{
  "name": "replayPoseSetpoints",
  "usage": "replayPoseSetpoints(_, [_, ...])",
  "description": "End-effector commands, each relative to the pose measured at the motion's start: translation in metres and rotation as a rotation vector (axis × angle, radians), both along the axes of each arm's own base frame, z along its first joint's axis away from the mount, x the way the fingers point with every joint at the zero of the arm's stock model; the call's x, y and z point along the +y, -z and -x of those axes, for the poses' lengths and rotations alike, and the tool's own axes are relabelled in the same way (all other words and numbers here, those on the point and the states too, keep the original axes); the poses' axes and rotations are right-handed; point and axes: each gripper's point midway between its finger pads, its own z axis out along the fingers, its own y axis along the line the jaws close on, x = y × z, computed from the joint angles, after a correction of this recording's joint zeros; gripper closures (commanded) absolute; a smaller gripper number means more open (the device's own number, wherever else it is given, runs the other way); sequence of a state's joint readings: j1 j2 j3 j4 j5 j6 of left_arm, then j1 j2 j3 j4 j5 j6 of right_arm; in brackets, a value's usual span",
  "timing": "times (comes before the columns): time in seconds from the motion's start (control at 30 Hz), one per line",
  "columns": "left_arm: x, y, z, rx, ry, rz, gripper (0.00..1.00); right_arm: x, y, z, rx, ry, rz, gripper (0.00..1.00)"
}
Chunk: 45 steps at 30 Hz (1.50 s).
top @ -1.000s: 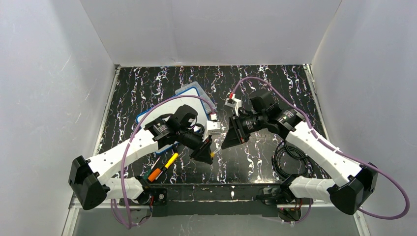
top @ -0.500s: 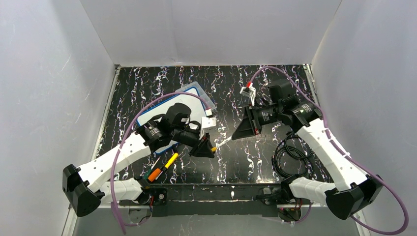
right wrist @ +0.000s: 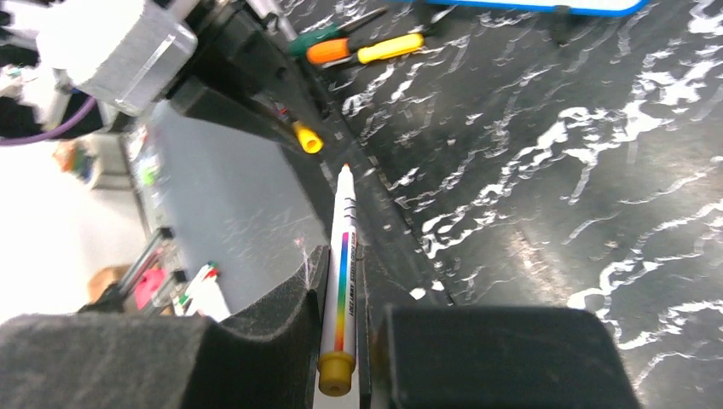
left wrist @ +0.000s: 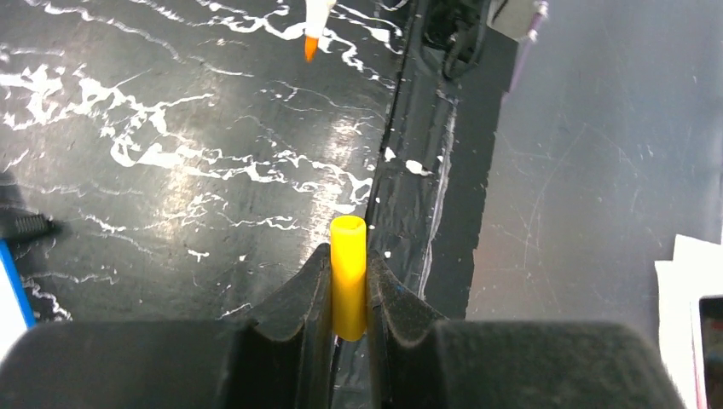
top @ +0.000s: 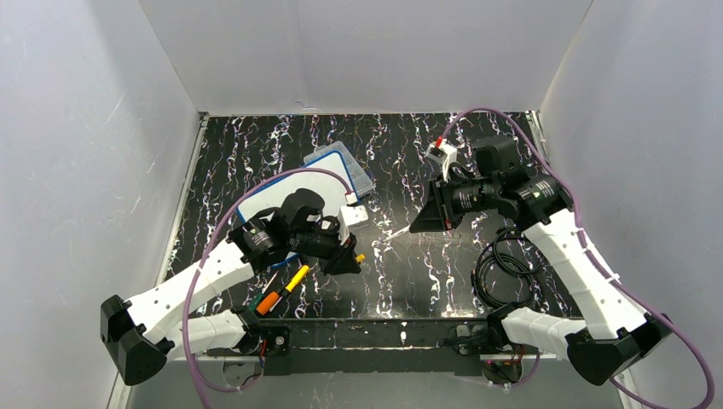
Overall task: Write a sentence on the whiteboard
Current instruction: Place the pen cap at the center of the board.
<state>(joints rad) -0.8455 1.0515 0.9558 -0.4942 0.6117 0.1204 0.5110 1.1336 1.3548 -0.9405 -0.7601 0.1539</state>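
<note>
- My left gripper [left wrist: 348, 271] is clamped narrow on a short yellow cap [left wrist: 348, 234], which stands up out of the jaws with its open end showing.
- From above, that gripper [top: 348, 257] hangs over the dark marbled table [top: 443, 145], near the middle and towards the near edge.
- My right gripper [right wrist: 344, 285] is pinched tight on a white marker [right wrist: 343, 247] with a rainbow stripe down its barrel and a yellow butt end.
- The marker's orange tip [left wrist: 311, 44] is bare and points towards the left gripper; tip and cap are near each other but apart.
- The whiteboard [top: 266, 198] lies flat on the left half of the table, closer to the left edge than the right, with its blue rim showing.
- My left arm [top: 230, 256] crosses the board's near part and hides much of it, so I cannot tell whether any writing is there.
- A clear plastic box [top: 348, 164] sits at the board's far right corner, touching or overlapping it.
- An orange and yellow stick [top: 283, 290] and a thin green one [top: 257, 298] lie by the table's near edge, just beside the board.
- A coil of black cable [top: 499, 274] rests near the right edge.
</note>
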Motion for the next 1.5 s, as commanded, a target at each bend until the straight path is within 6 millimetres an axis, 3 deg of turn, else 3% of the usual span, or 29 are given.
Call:
replayPoseSetpoints(0.0, [-0.003,0.002,-0.029,0.061,-0.274,0.015,1.0,-0.007,0.012,-0.029,-0.109,0.172,0.031,0.99])
replayPoseSetpoints(0.07, [-0.009,0.012,-0.044,0.112,-0.399,0.035,1.0,-0.006,0.017,-0.039,-0.139,0.222,0.01,0.99])
replayPoseSetpoints(0.27, [-0.011,0.073,-0.071,0.204,-0.647,-0.036,1.0,-0.021,0.023,-0.072,-0.248,0.43,0.019,0.99])
replayPoseSetpoints(0.63, [-0.024,0.147,-0.079,0.152,-0.652,-0.32,0.96,-0.045,0.027,-0.081,-0.348,0.589,0.008,0.99])
replayPoseSetpoints(0.83, [-0.03,0.165,-0.08,0.151,-0.641,-0.377,0.81,-0.05,0.028,-0.08,-0.363,0.613,0.008,0.99])
replayPoseSetpoints(0.97, [-0.029,0.169,-0.08,0.154,-0.65,-0.385,0.7,-0.052,0.029,-0.08,-0.367,0.621,0.009,0.99])
replayPoseSetpoints(1.13, [-0.031,0.159,-0.079,0.157,-0.648,-0.353,0.58,-0.051,0.029,-0.08,-0.368,0.618,0.006,0.99])
replayPoseSetpoints(1.3, [-0.033,0.127,-0.076,0.139,-0.618,-0.284,0.5,-0.051,0.025,-0.078,-0.373,0.615,-0.003,0.99])
replayPoseSetpoints(1.47, [-0.023,0.08,-0.07,0.109,-0.589,-0.207,0.39,-0.051,0.023,-0.078,-0.385,0.614,-0.021,0.99])
